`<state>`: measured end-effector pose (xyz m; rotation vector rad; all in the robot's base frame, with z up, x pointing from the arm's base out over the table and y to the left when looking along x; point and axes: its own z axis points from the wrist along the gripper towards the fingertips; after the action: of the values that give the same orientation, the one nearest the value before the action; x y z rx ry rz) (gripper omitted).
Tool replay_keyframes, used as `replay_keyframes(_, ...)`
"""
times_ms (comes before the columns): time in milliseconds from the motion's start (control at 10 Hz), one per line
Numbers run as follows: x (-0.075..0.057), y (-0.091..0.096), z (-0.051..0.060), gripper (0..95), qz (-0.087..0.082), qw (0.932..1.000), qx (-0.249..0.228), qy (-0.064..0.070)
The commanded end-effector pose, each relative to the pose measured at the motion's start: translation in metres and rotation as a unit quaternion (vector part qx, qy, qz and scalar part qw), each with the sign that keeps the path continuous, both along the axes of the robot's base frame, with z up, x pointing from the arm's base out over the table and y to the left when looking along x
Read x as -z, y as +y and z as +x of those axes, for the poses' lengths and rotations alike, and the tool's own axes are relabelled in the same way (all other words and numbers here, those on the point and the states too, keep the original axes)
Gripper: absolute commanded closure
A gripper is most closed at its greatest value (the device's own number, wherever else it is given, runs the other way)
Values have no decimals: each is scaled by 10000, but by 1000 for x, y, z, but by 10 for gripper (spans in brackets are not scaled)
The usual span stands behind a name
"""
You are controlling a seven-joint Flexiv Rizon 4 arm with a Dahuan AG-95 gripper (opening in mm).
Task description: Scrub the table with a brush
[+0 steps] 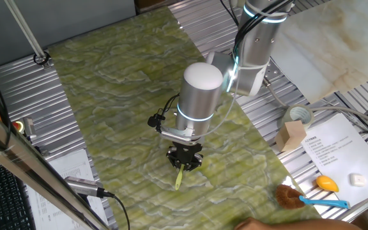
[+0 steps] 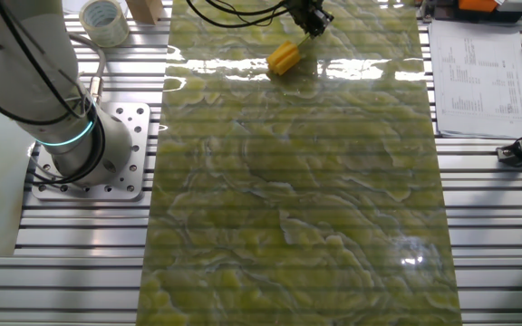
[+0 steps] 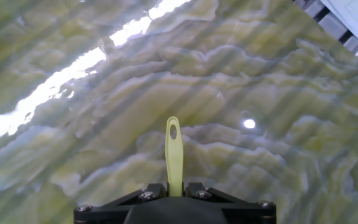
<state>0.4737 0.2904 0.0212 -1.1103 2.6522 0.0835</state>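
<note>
Robot arm [image 1: 200, 96]: thick silver-grey cylindrical links with a rounded white end cap and thin glowing cyan rings at the joints. Black cables [image 1: 165, 108] loop beside the wrist. The gripper [image 1: 184, 158] is black and compact, with small silver screws [image 3: 145, 195] on its front edge. The base [image 2: 107, 154] is a white plate dotted with bolt holes.

printed sheets [image 1: 340, 148] text too small, nothing legible
</note>
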Motion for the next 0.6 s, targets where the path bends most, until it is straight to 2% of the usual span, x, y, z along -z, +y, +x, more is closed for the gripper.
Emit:
replay_keyframes(100, -1, 0, -1, 950, 24, 10000, 55, 13)
replay_keyframes(600, -1, 1, -1, 950, 102, 9990, 421, 48)
